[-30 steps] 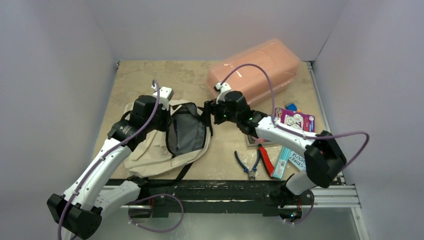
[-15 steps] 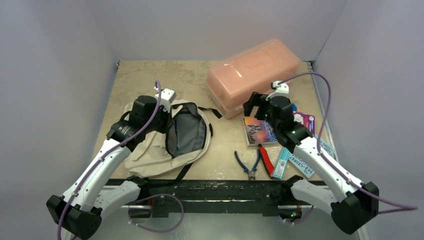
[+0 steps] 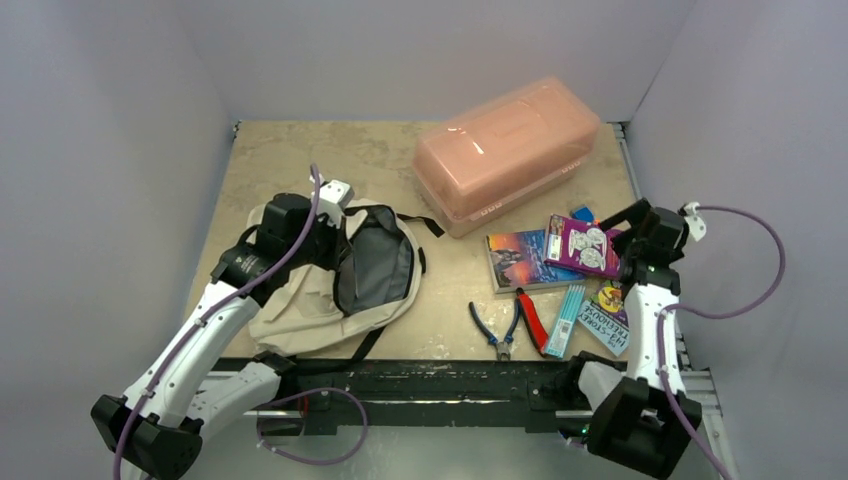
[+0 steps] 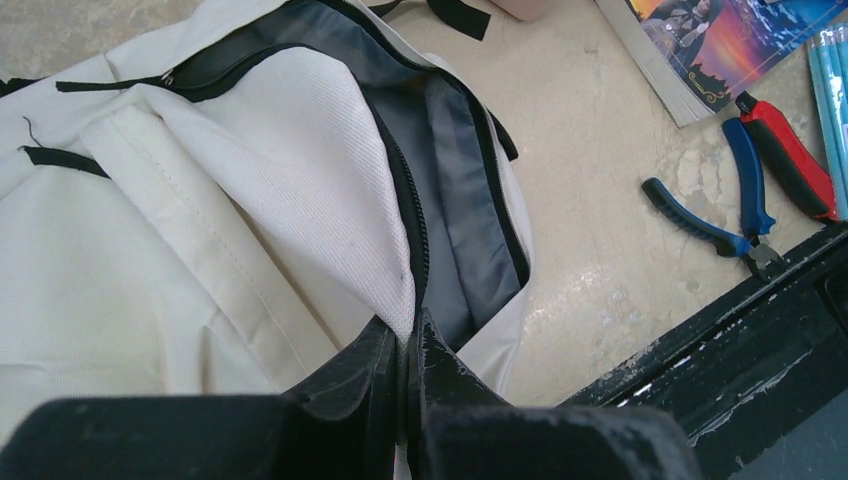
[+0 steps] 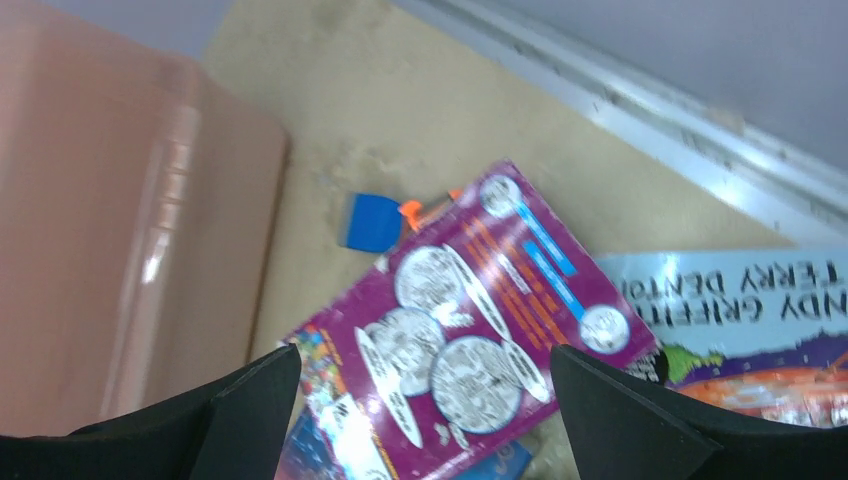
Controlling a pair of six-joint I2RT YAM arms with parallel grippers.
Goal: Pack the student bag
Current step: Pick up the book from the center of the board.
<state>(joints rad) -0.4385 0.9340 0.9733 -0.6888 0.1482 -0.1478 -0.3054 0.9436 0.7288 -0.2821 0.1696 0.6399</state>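
Student bag (image 3: 292,312) open, grey lining (image 3: 375,268) showing; pink box (image 3: 505,150) lidded.

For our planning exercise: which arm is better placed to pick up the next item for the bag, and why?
Right: the right gripper hangs open over the purple packet; the left gripper is shut on the flap of the bag, holding it open.

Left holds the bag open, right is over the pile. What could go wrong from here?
The left gripper pinches only a thin edge of the student bag; it could slip and the opening sag shut. The purple pack under the open right gripper lies partly on a paperback book, so a grasp may drag that along.
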